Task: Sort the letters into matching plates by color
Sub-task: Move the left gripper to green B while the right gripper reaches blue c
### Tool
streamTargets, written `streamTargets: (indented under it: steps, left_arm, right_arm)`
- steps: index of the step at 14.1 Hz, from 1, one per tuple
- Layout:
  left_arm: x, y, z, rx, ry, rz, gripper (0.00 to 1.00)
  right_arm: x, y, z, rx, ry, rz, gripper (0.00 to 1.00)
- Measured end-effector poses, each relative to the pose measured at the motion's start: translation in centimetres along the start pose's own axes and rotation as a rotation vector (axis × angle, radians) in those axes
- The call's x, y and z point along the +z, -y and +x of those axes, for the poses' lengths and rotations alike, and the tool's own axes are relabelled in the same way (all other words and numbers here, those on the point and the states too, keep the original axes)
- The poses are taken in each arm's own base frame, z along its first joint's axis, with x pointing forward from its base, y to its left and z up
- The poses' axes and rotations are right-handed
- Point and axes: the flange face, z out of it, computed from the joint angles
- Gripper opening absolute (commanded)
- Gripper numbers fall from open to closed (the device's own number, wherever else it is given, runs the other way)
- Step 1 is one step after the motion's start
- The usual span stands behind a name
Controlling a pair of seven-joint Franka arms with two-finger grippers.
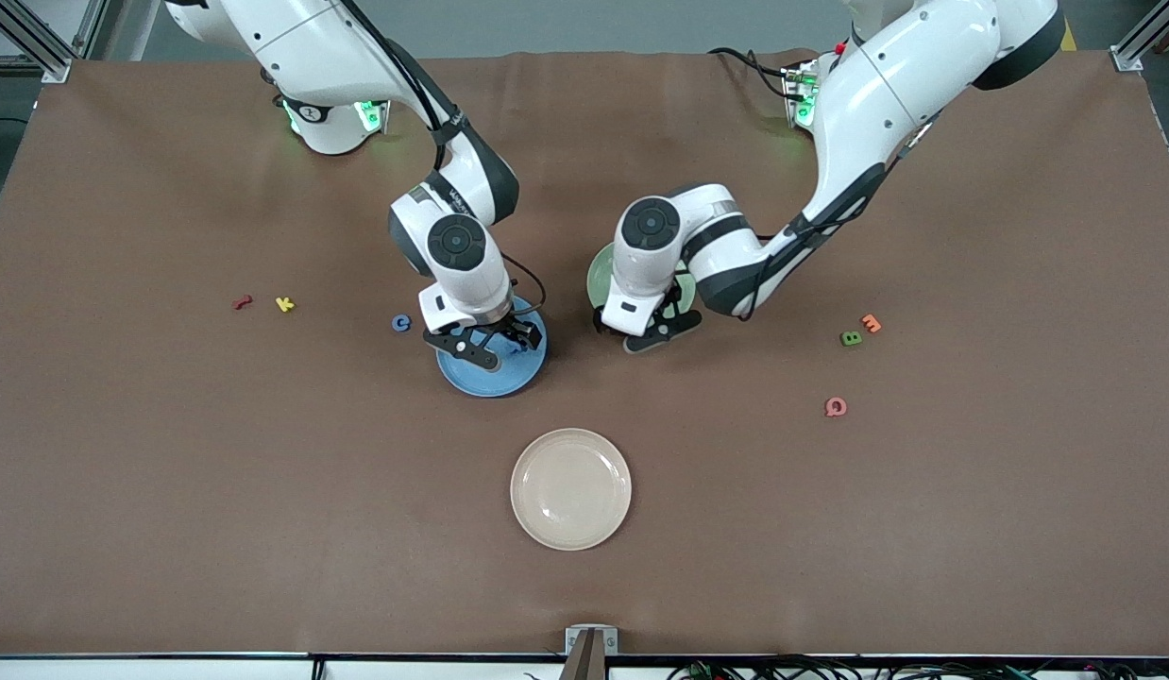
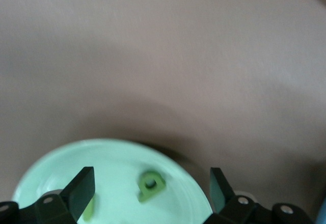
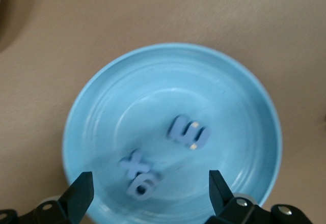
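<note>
My right gripper point(image 1: 498, 345) hangs open just over the blue plate point(image 1: 481, 382). In the right wrist view, three blue letters lie loose in that plate point(image 3: 204, 81): one like an E point(image 3: 188, 132), an X point(image 3: 133, 164) and a rounded one point(image 3: 143, 188) between the open fingers point(image 3: 81, 191). My left gripper point(image 1: 641, 332) is open over the pale green plate point(image 1: 599, 274), which the arm mostly hides. A green letter point(image 2: 151, 185) lies free in that plate point(image 2: 112, 158), and a second green one point(image 2: 89, 210) peeks out beside a finger point(image 2: 81, 186). On the bare table, a blue C point(image 1: 401, 323) lies beside the blue plate and a green B point(image 1: 851, 338) lies toward the left arm's end.
A cream plate point(image 1: 570, 488) sits nearer the front camera than both coloured plates. An orange letter point(image 1: 871, 323) lies by the green B and a pink Q point(image 1: 836, 407) nearer the camera. A red letter point(image 1: 242, 302) and a yellow K point(image 1: 284, 304) lie toward the right arm's end.
</note>
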Motion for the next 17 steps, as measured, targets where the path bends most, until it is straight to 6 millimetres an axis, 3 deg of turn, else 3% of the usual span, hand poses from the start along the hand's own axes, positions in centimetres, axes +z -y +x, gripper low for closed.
streamTargets:
  steps: [3,7,11,14,17]
  left_arm:
    - [-0.7,2.4,3.7,0.052,0.011,-0.010,0.99]
    - [-1.3,7.7,7.9,0.088,0.051,-0.021,0.99]
    - [-1.1,13.2,10.4,0.152,0.037,0.022,0.99]
    - [-0.9,16.7,11.6,0.219,0.013,0.063,0.99]
    - [-1.0,21.1,13.4,0.285,0.005,0.068,0.99]
  right_arm:
    - [0.5,-2.6,2.6,-0.059,0.007,-0.012,1.00]
    - [0.6,-8.9,4.8,-0.145,-0.002,-0.002,1.00]
    - [1.3,-14.5,4.0,-0.202,-0.023,0.015,1.00]
    - [3.5,-18.2,3.5,-0.243,-0.044,0.036,1.00]
    - [5.2,-20.5,2.8,-0.252,-0.043,0.038,1.00]
